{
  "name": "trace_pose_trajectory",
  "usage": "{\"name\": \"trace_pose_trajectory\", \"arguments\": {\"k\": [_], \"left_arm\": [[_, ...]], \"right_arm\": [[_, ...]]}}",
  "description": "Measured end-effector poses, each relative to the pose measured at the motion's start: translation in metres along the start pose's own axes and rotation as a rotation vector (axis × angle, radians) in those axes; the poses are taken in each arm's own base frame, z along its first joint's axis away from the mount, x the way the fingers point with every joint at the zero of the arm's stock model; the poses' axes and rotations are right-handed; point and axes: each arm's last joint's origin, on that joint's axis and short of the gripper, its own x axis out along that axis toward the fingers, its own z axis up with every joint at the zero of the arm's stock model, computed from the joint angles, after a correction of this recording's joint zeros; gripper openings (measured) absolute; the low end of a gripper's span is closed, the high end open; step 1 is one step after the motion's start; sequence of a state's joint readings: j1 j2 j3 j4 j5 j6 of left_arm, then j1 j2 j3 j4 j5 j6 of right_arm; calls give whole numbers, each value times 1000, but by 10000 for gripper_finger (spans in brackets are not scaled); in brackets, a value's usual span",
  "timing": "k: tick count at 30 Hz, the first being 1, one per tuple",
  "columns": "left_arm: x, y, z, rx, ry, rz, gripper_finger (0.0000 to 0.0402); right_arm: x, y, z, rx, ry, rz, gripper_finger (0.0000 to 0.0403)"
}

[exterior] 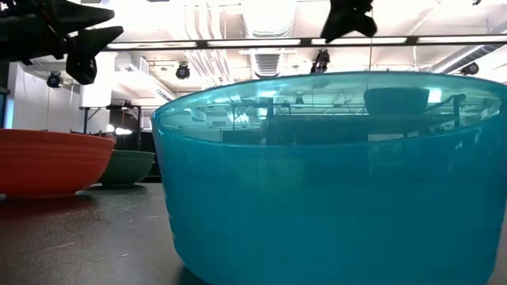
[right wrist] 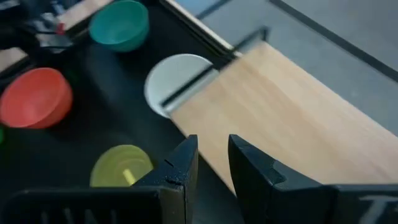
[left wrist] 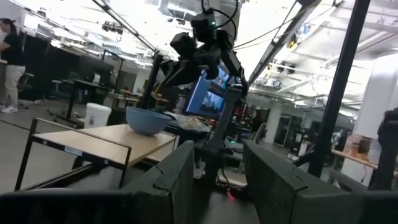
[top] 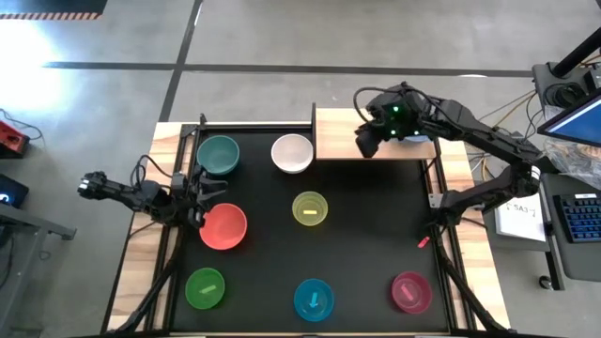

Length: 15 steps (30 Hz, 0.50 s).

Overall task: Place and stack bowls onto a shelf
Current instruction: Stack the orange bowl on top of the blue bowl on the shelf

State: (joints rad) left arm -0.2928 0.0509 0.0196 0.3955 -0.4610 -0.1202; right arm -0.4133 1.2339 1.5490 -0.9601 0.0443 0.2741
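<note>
Nearest the low camera stands the cyan bowl (exterior: 333, 174), filling most of that view; from above I find it at the near edge of the black tabletop (top: 371, 244), between the green bowl (top: 206, 287) at the near left and the magenta bowl (top: 411, 291) at the near right. Mid-table I see the yellow bowl (top: 310, 208), and to its left the red bowl (top: 223, 226). At the far side sit the teal bowl (top: 218, 155) and, beside it, the white bowl (top: 292, 153), whose edge lies just clear of the left end of the shelf (top: 338, 133). I read the shelf as a pale wooden plank on thin black supports at the far right of the table. The pale blue bowl (left wrist: 148, 119) stands upright on its right end, seen plainly from the left wrist camera.

The left gripper (top: 208, 192) hangs over the table's left side, between the teal and red bowls, close to the red bowl's rim. Its fingers (left wrist: 180, 171) stand slightly apart with nothing between them.

The right gripper (top: 366, 141) hovers above the shelf, just left of the pale blue bowl. Through its wrist camera I see its fingers (right wrist: 183, 165) narrowly parted and empty, with bare plank beneath them.
</note>
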Motion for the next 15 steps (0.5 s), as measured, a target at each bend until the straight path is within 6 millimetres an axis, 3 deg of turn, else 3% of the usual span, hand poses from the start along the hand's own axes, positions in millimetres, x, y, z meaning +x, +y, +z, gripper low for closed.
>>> {"name": "trace_pose_trajectory", "arguments": {"k": [15], "left_arm": [[0,0,3,-8,-34,23,123]], "right_arm": [[8,35,-9,-78,33,89,79]]}}
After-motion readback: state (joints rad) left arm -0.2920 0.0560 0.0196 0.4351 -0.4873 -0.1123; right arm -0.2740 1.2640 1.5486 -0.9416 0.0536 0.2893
